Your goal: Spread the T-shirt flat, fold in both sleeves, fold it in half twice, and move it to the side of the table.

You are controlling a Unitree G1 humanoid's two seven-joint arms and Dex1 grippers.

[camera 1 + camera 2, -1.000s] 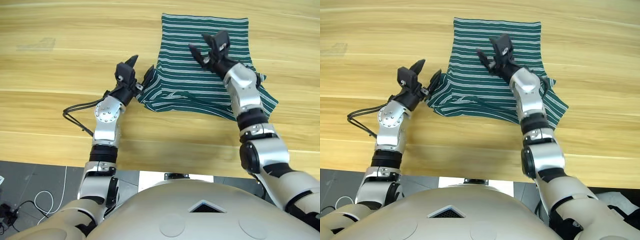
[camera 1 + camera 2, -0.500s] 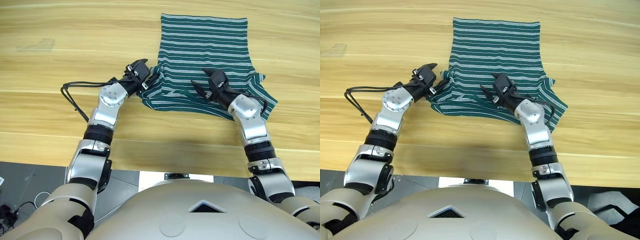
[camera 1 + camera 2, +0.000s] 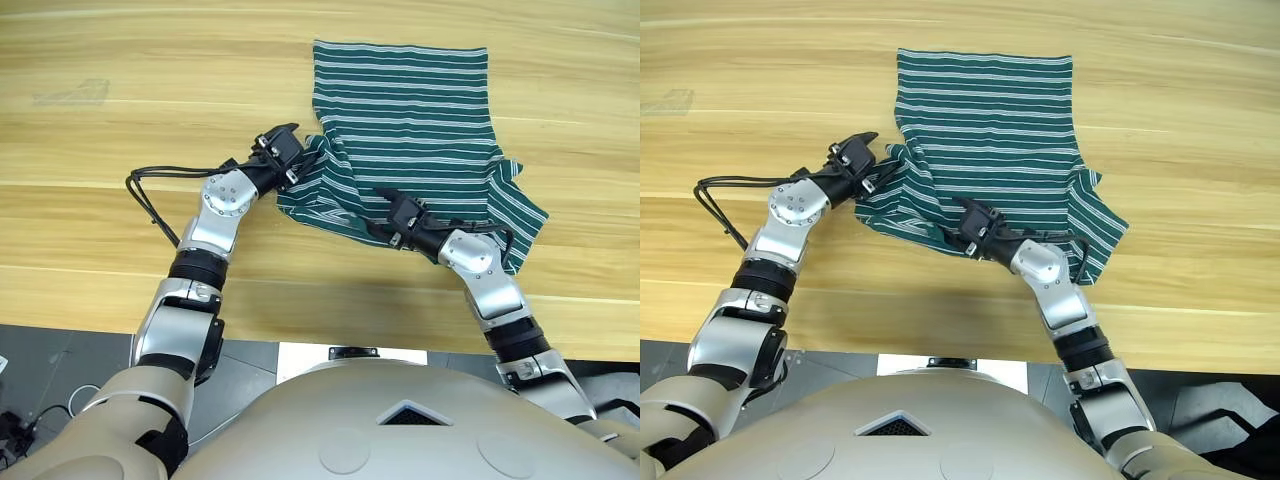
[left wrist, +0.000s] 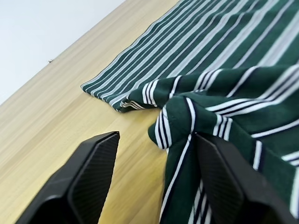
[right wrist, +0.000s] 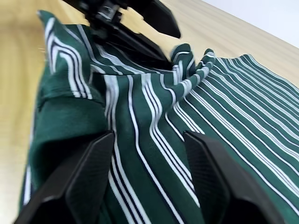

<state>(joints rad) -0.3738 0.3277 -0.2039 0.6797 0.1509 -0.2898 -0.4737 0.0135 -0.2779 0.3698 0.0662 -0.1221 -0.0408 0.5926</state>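
Note:
The green T-shirt [image 3: 410,110] with white stripes lies on the wooden table [image 3: 120,60], flat at its far end and bunched along its near edge. My left gripper [image 3: 285,152] is at the bunched left sleeve. It is open, and a fold of cloth [image 4: 173,116] lies between its fingers [image 4: 88,172]. My right gripper [image 3: 392,220] is at the shirt's near edge, open, with striped cloth [image 5: 140,116] in the gap between its fingers [image 5: 91,172]. The right sleeve [image 3: 520,205] lies crumpled at the near right.
A black cable [image 3: 150,190] loops out from my left arm over the table. The table's front edge [image 3: 300,335] runs close below both arms. Bare wood stretches to the left and right of the shirt.
My right gripper has drawn back from the middle of the shirt to its near edge. The shirt has slid a little toward me and leftward. My left gripper moved onto the left sleeve.

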